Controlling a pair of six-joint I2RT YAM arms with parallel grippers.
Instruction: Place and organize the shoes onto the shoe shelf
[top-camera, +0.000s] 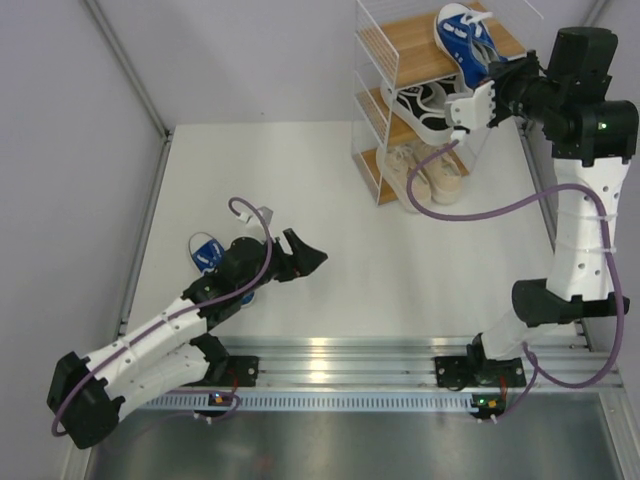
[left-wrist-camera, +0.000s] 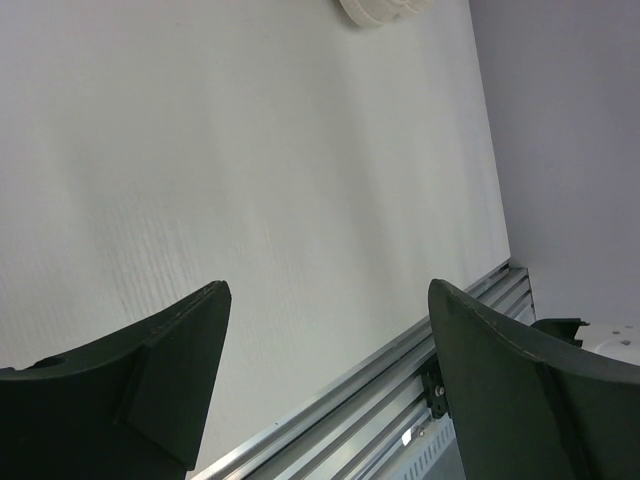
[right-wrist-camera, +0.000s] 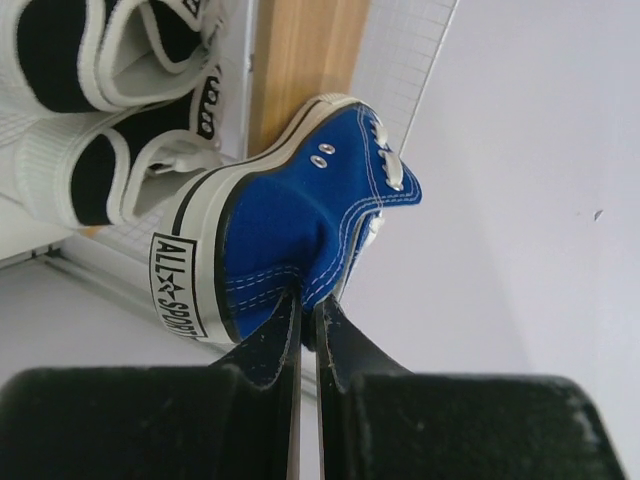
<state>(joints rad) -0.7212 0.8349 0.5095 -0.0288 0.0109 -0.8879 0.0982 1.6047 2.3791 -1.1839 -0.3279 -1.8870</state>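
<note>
The shoe shelf (top-camera: 400, 45) stands at the back right, a white wire rack with wooden tiers (right-wrist-camera: 305, 60). My right gripper (top-camera: 497, 68) (right-wrist-camera: 307, 300) is shut on the heel collar of a blue shoe (top-camera: 458, 35) (right-wrist-camera: 290, 230), holding it tilted over the top tier. Two black-and-white shoes (top-camera: 430, 105) (right-wrist-camera: 100, 175) sit on the middle tier and two beige shoes (top-camera: 432, 172) on the bottom tier. A second blue shoe (top-camera: 206, 250) lies on the table at the left, partly hidden under my left arm. My left gripper (top-camera: 305, 257) (left-wrist-camera: 330, 300) hangs open over bare table to the right of that shoe, holding nothing.
The white table (top-camera: 330, 250) is bounded by grey walls on the left and right. A metal rail (top-camera: 340, 365) (left-wrist-camera: 400, 400) runs along the near edge between the arm bases. A purple cable (top-camera: 500, 210) loops off the right arm beside the shelf.
</note>
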